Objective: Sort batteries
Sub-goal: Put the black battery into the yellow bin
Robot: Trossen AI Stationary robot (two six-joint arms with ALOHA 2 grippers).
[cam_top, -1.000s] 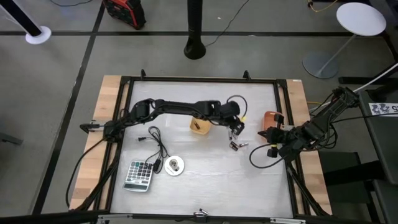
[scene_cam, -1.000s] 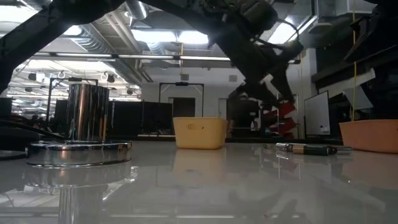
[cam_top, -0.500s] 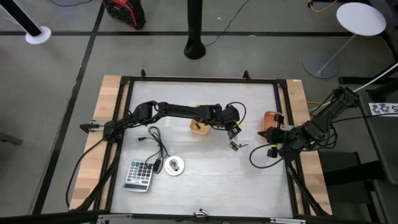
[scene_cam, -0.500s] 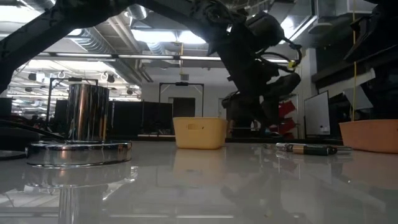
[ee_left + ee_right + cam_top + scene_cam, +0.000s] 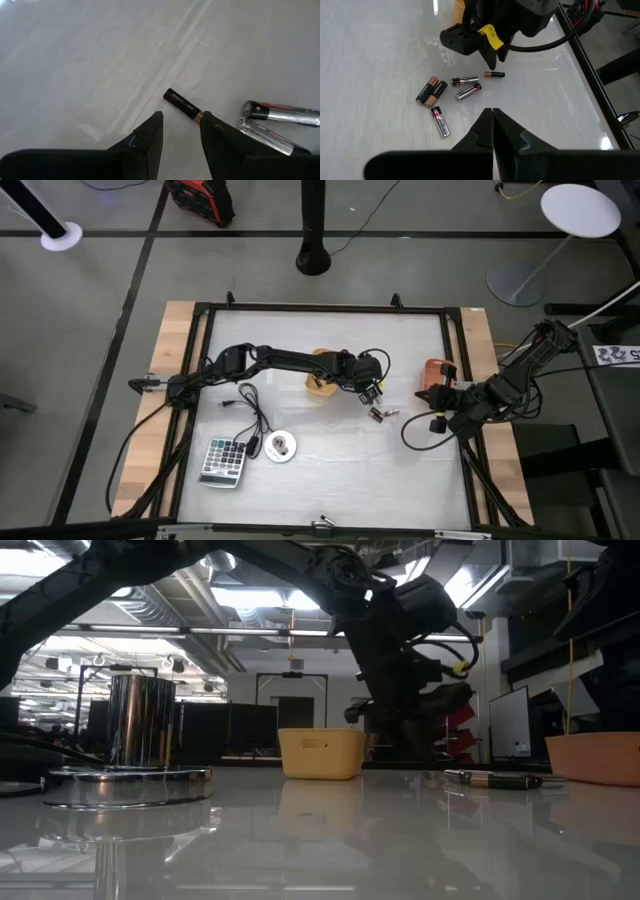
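Left end effector point(image 5: 181, 131) released, straddling small dark battery point(image 5: 183, 104) at frame centre; right end effector point(image 5: 493, 118) clenched, empty; risk: fingertip nudges cell, rolling it away.

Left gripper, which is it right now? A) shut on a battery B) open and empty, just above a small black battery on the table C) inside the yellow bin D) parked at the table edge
B. In the left wrist view the left gripper has its fingers apart with nothing between them, and the small black battery lies on the white table just past the fingertips, beside two silvery batteries.
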